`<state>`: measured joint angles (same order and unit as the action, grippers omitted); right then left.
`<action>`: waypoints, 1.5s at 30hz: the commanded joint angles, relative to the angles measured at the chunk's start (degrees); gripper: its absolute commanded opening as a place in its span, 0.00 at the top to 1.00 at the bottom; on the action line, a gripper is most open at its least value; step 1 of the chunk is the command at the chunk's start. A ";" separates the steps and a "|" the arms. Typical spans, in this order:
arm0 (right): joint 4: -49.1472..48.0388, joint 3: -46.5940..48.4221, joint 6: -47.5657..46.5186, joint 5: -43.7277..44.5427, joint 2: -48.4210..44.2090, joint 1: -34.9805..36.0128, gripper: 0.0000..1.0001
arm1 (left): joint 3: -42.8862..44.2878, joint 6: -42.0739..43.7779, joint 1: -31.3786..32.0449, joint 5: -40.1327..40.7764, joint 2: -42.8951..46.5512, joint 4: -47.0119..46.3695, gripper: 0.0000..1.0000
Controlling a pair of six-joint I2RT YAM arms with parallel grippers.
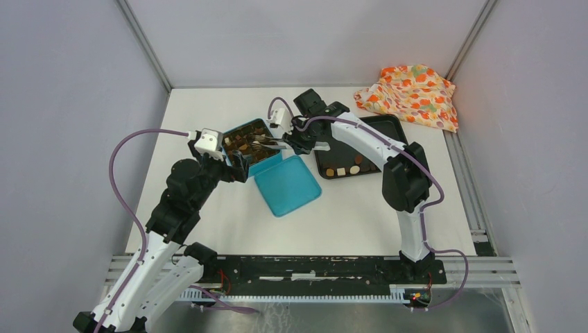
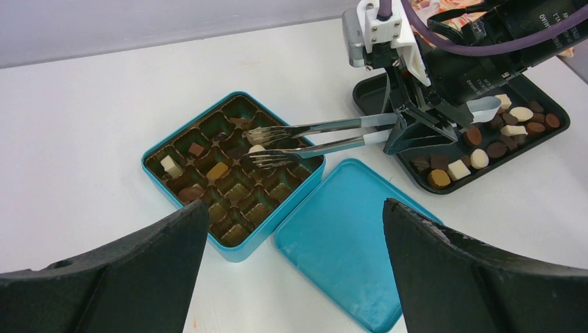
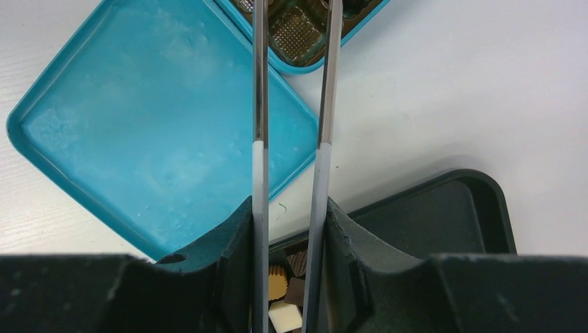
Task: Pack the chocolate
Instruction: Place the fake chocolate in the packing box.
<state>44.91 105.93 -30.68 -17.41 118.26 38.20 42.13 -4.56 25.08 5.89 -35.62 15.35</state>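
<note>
cream chocolate [image 2: 257, 148] between tongs [image 2: 326, 126] tips, unseen from right wrist

Black base rail [image 1: 312, 269] carries both arms. At its left end, left arm [image 1: 182, 198]: white lower link, bulky black joint housings farther from the rail. At its right end, right arm [image 1: 405, 182]: same build, white links, black joints. A purple cable [image 2: 478, 48] loops from the rail up each arm to a white wrist camera block [image 2: 380, 28]. White lettering [image 2: 539, 19] on right wrist's black casing, unreadable. Farthest from the rail, matte black wedge-shaped left fingers [image 2: 132, 277] and right fingers [image 3: 208, 277].
</note>
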 commanded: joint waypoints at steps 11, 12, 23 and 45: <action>-1.59 3.23 0.73 0.96 0.25 0.46 0.56 | 0.59 -0.01 -0.30 0.66 0.11 -0.74 0.00; -1.55 3.16 0.71 0.92 0.05 0.45 0.56 | 0.59 0.01 -0.31 0.62 0.11 -0.74 0.00; -1.75 -0.78 0.05 -0.06 -5.42 0.52 0.56 | 0.64 0.01 -0.34 0.75 0.35 -0.68 0.00; -7.65 -22.92 -1.23 -2.97 -23.15 -5.65 0.57 | 0.61 0.09 -0.33 1.19 0.54 -0.61 0.00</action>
<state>42.22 88.53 -31.79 -18.35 101.60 35.44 42.13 -4.56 25.08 5.96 -35.57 15.35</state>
